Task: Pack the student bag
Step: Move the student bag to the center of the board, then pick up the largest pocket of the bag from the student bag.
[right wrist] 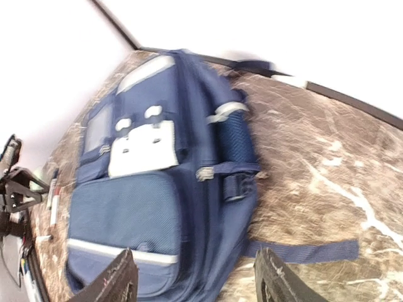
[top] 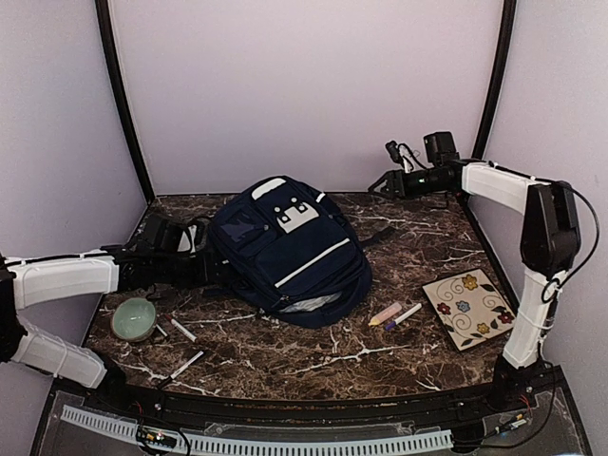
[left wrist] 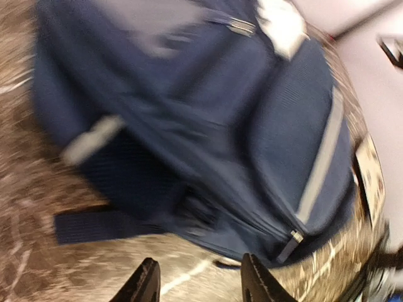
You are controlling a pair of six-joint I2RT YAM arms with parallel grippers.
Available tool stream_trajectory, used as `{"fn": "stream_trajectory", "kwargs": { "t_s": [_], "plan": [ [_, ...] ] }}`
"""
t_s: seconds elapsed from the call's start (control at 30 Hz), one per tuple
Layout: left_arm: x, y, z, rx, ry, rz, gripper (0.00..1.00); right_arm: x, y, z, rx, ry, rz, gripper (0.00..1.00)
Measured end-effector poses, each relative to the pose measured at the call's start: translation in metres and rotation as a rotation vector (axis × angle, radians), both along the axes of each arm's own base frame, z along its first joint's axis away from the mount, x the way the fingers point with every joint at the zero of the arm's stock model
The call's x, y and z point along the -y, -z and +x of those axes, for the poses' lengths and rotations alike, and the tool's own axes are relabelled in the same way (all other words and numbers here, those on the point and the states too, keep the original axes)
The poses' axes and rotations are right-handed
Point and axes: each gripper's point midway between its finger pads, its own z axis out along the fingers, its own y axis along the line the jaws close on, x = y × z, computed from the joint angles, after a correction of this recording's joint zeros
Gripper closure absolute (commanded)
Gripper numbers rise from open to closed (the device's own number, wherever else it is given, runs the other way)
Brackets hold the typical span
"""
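Note:
The student bag [top: 285,249] is a navy backpack with white trim, lying flat mid-table with its front up. My left gripper [top: 201,255] is at the bag's left side. In the blurred left wrist view its jaws [left wrist: 200,284] stand open over the marble just short of the bag [left wrist: 208,113], with nothing between them. A zipper pull [left wrist: 289,244] hangs near the right finger. My right gripper [top: 380,183] hovers high at the back right, apart from the bag. Its jaws [right wrist: 198,284] are open and hold nothing, looking down on the bag [right wrist: 145,207] and a loose strap [right wrist: 302,250].
A green bowl [top: 133,318] sits front left with two white markers [top: 182,330] [top: 187,364] beside it. Right of the bag lie a pink-yellow stick [top: 385,314], a white marker [top: 408,313] and a flowered square notebook [top: 468,307]. Walls enclose the table.

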Motion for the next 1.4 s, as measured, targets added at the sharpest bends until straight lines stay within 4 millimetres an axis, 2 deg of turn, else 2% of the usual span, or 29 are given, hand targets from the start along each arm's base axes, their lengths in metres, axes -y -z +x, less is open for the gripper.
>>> {"fn": "stream_trajectory", "kwargs": {
  "t_s": [0.07, 0.13, 0.23, 0.37, 0.57, 0.7, 0.93, 1.13, 1.27, 1.4],
  "plan": [
    [0.024, -0.008, -0.016, 0.062, 0.126, 0.007, 0.52, -0.005, -0.008, -0.023, 0.022, -0.051, 0.015, 0.37],
    [0.044, -0.009, -0.036, 0.115, 0.242, -0.004, 0.52, -0.010, -0.004, -0.044, 0.022, -0.101, 0.021, 0.38],
    [0.055, 0.006, -0.058, 0.143, 0.349, 0.007, 0.52, -0.019, 0.017, -0.078, -0.001, -0.182, 0.017, 0.39],
    [0.068, 0.033, -0.077, 0.140, 0.460, 0.063, 0.52, -0.039, 0.025, -0.097, -0.004, -0.252, 0.008, 0.39],
    [0.090, 0.059, -0.089, 0.146, 0.574, 0.113, 0.53, -0.090, 0.030, -0.123, 0.023, -0.414, 0.008, 0.40],
    [0.089, 0.076, -0.090, 0.142, 0.594, 0.176, 0.52, -0.114, 0.047, -0.138, -0.004, -0.493, -0.003, 0.41],
    [0.088, 0.081, -0.081, 0.192, 0.600, 0.230, 0.50, -0.132, 0.073, -0.156, -0.052, -0.566, -0.040, 0.43],
    [0.092, 0.080, -0.074, 0.250, 0.618, 0.247, 0.54, -0.154, 0.085, -0.198, 0.001, -0.701, -0.098, 0.45],
    [0.092, 0.086, -0.071, 0.253, 0.633, 0.257, 0.58, -0.159, 0.098, -0.223, 0.012, -0.776, -0.141, 0.46],
    [0.088, 0.092, -0.064, 0.244, 0.631, 0.256, 0.65, -0.157, 0.102, -0.225, 0.031, -0.794, -0.162, 0.46]
  ]
}}
